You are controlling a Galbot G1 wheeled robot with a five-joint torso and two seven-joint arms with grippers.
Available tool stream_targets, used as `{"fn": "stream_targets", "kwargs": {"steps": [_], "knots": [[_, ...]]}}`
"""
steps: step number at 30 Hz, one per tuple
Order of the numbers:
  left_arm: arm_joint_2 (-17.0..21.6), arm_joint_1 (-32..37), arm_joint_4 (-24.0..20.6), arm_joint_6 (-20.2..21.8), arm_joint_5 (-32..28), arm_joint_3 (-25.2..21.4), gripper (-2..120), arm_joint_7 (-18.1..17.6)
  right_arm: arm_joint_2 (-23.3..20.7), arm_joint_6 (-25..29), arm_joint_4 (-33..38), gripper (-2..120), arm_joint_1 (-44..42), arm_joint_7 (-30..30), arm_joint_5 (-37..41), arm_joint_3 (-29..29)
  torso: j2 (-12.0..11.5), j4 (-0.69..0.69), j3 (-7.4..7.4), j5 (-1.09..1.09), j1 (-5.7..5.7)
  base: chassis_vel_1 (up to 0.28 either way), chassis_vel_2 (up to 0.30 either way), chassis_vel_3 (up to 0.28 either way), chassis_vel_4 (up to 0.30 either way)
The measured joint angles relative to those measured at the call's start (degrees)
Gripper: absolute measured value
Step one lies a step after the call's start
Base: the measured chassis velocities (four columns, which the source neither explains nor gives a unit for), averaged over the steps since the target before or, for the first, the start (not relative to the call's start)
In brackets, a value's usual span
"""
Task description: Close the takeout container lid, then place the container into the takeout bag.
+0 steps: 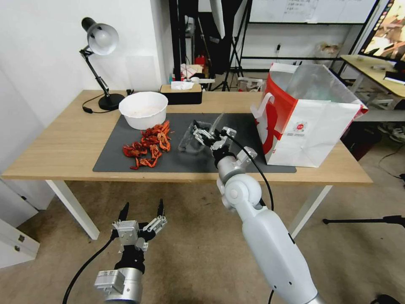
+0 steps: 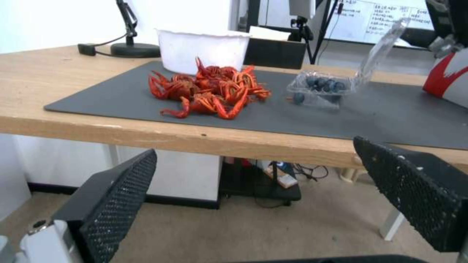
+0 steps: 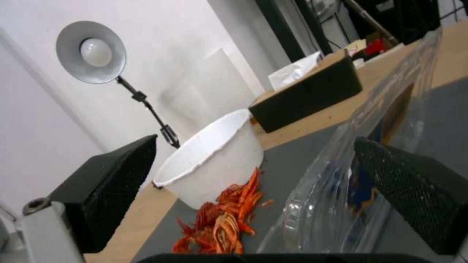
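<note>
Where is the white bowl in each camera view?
Head view: white bowl at the grey mat's far left corner, behind the crayfish.
Left wrist view: bowl behind the crayfish pile.
Right wrist view: bowl centre frame, above the crayfish.
Shared landmark: red crayfish pile.

Takeout container (image 1: 195, 139) on mat (image 1: 126, 162) — takeout bag (image 1: 310, 126) right.

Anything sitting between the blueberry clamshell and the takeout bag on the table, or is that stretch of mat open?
Nothing visible blocks it. The takeout container lies on the dark mat, lid standing open, with the right gripper at it. Bare mat runs from there to the takeout bag. The crayfish lie on the far side.
</note>
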Motion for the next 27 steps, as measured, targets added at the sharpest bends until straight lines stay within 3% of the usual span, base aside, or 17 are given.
{"fn": "stream_targets", "kwargs": {"steps": [27], "knots": [[0.0, 0.3, 0.4, -0.6, 0.2, 0.3, 100, 0.0, -2.9, -5.6, -6.7, 100, 9.5, -3.4, 6.9, -3.9, 0.0, 0.00, 0.00, -0.01, 0.00, 0.000, 0.000, 0.000, 0.000]]}}
